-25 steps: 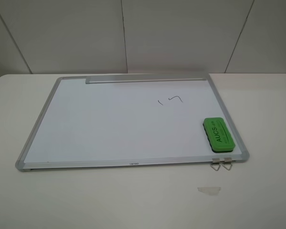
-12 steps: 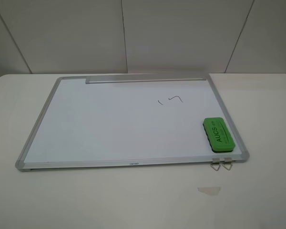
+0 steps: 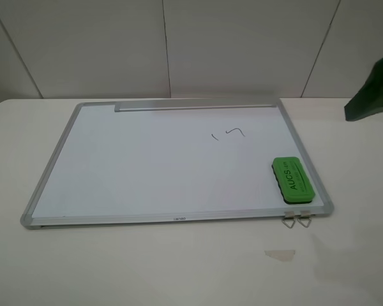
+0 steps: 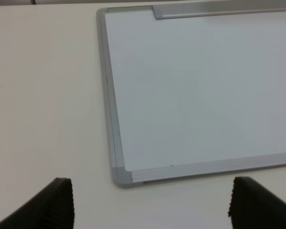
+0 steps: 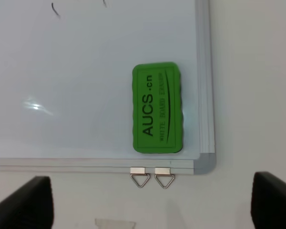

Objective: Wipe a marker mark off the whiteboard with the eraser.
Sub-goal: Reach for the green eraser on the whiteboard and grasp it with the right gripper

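Observation:
The whiteboard (image 3: 147, 166) lies flat on the white table, its grey tray strip (image 3: 195, 106) along the far edge. The marker mark (image 3: 228, 134), a short tick and a hooked squiggle, is right of the board's middle. The green eraser (image 3: 292, 180) rests on the board's near right corner, lettering up, just above two metal clips (image 3: 296, 220). In the right wrist view my right gripper (image 5: 152, 205) is open, short of the eraser (image 5: 157, 109) and apart from it. My left gripper (image 4: 150, 205) is open off the board's near left corner (image 4: 120, 174), holding nothing.
A dark blurred part of my right arm (image 3: 373, 92) enters at the right edge of the high view, above the table beside the board. A small scrap of tape (image 3: 279, 255) lies on the table in front of the clips. A pale panelled wall stands behind.
A dark part of my right arm has come into the high view at the right edge. The board, the mark and the eraser have not moved.

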You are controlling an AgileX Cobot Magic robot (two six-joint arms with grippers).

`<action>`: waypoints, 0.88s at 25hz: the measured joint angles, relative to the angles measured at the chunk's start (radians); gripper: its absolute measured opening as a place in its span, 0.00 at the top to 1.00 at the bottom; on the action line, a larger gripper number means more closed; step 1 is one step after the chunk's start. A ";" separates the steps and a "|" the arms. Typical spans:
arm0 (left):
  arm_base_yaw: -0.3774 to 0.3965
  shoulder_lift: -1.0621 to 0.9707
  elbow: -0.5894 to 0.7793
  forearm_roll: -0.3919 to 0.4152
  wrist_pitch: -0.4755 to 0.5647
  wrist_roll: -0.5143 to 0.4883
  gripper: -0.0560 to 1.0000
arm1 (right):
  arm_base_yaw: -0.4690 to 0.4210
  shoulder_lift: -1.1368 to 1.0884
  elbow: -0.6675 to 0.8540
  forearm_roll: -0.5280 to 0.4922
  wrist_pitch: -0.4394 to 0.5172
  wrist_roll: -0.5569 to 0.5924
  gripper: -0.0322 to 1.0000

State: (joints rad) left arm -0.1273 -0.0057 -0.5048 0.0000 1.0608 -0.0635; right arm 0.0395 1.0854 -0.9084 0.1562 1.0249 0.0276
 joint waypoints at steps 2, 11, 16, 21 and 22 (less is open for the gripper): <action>0.000 0.000 0.000 0.000 0.000 0.000 0.30 | 0.041 0.079 -0.022 0.002 -0.008 0.000 0.17; 0.000 0.000 0.000 0.000 0.000 0.000 0.30 | 0.167 0.411 -0.039 -0.028 -0.120 0.003 0.17; 0.000 0.000 0.000 0.000 0.000 0.000 0.30 | 0.169 0.549 -0.040 -0.098 -0.139 0.003 0.17; 0.000 0.000 0.000 0.000 0.000 0.000 0.30 | 0.171 0.624 -0.075 -0.132 -0.148 0.003 0.17; 0.000 0.000 0.000 0.000 0.000 0.000 0.30 | 0.171 0.637 -0.089 -0.134 -0.150 0.003 0.17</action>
State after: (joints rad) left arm -0.1273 -0.0057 -0.5048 0.0000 1.0608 -0.0635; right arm 0.2108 1.7228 -0.9976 0.0222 0.8746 0.0305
